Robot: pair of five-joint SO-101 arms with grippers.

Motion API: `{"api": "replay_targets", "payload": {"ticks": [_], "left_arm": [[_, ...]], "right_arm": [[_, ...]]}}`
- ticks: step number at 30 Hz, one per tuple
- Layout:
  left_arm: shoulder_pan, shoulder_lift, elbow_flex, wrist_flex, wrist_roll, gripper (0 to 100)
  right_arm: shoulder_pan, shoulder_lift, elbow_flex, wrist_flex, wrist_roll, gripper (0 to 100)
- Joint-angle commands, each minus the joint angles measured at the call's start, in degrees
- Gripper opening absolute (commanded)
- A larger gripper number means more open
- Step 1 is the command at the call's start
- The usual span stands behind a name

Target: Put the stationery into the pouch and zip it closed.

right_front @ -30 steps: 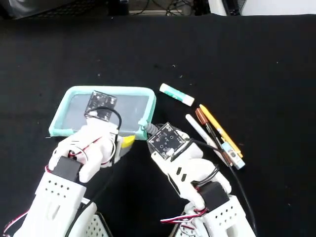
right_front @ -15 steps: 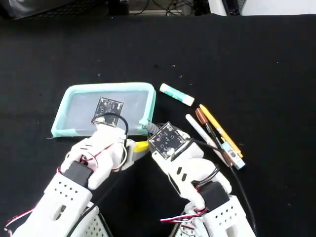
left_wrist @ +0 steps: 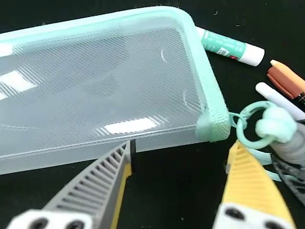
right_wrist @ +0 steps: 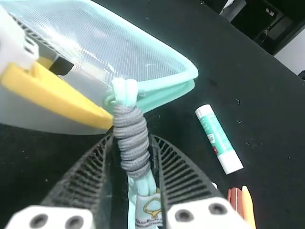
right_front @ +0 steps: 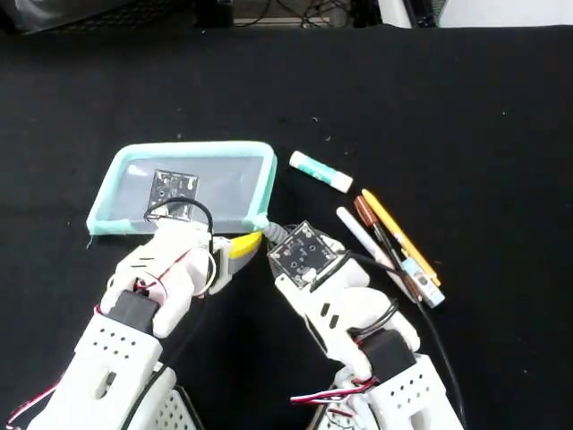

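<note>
The translucent pouch (right_front: 215, 179) with teal edging lies flat at centre left. My left gripper (right_front: 228, 236) is open at the pouch's (left_wrist: 95, 86) near edge, its grey finger (left_wrist: 102, 176) against that edge and its yellow finger (left_wrist: 248, 176) just outside the corner. My right gripper (right_wrist: 131, 143) is shut on the grey zipper pull cord (right_wrist: 129, 131), next to the pouch corner (right_front: 261, 221). A glue stick (right_front: 320, 172) and several pens (right_front: 385, 235) lie on the table to the right of the pouch.
Black table all round (right_front: 430, 107), open at the back and far right. The two grippers sit close together at the pouch's near right corner. The teal zipper ring (left_wrist: 251, 123) hangs off that corner.
The left arm swung right and then back left along the pouch's near edge. The pouch shifted slightly away from the arms. The right gripper kept still on the cord.
</note>
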Motion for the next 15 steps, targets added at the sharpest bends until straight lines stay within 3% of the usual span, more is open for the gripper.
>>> {"api": "replay_targets", "payload": {"ticks": [1,6,15], "left_arm": [[-1.01,-0.09,-4.09,3.34,0.26,32],[-1.45,-0.09,-8.04,10.99,0.18,32],[-7.52,-0.09,-5.76,8.35,-5.89,32]], "right_arm": [[0.35,-0.22,-0.22,-1.23,-0.09,1.2],[0.35,-0.13,-0.22,-0.97,0.0,1.2],[0.26,-0.57,-3.03,3.6,0.0,1.2]]}}
